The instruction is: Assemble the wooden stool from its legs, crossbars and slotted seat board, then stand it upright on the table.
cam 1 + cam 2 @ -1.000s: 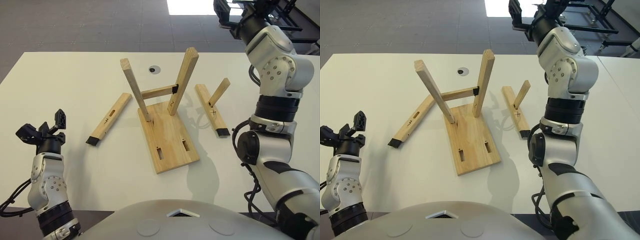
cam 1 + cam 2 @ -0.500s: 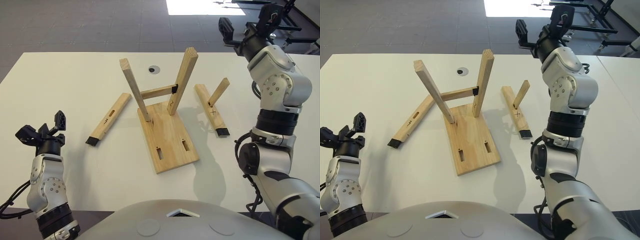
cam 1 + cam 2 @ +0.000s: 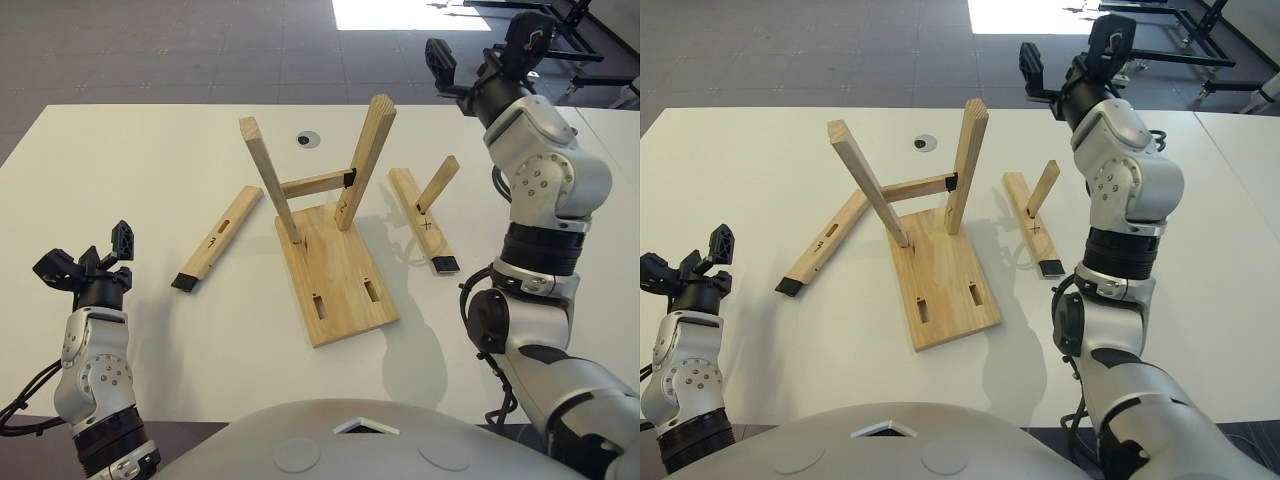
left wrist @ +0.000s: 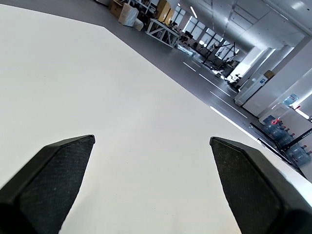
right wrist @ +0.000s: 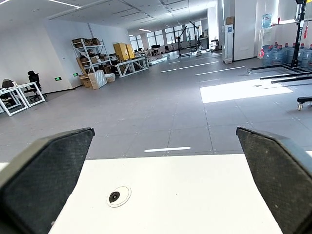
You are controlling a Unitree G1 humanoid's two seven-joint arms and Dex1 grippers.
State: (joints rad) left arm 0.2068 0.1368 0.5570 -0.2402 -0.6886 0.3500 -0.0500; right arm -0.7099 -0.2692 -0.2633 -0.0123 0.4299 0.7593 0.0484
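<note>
The slotted seat board (image 3: 338,285) lies flat in the middle of the white table. Two legs (image 3: 270,180) (image 3: 366,158) stand in its far slots, leaning apart and joined by a crossbar (image 3: 316,184). A loose leg (image 3: 218,237) lies flat to the left. Another loose leg (image 3: 420,218) lies to the right with a short crossbar (image 3: 439,184) sticking up from it. My left gripper (image 3: 85,258) is open and holds nothing, low over the table's near left part. My right gripper (image 3: 482,45) is open and holds nothing, raised high over the table's far right edge.
A round cable hole (image 3: 307,139) sits in the table (image 3: 140,150) behind the standing legs. Bare tabletop lies near my left gripper (image 4: 151,185). Beyond the far edge is open floor, with metal racks at the back right.
My right arm has come down a little and shifted slightly sideways, with its gripper staying open. The left arm and the wooden parts have not moved.
</note>
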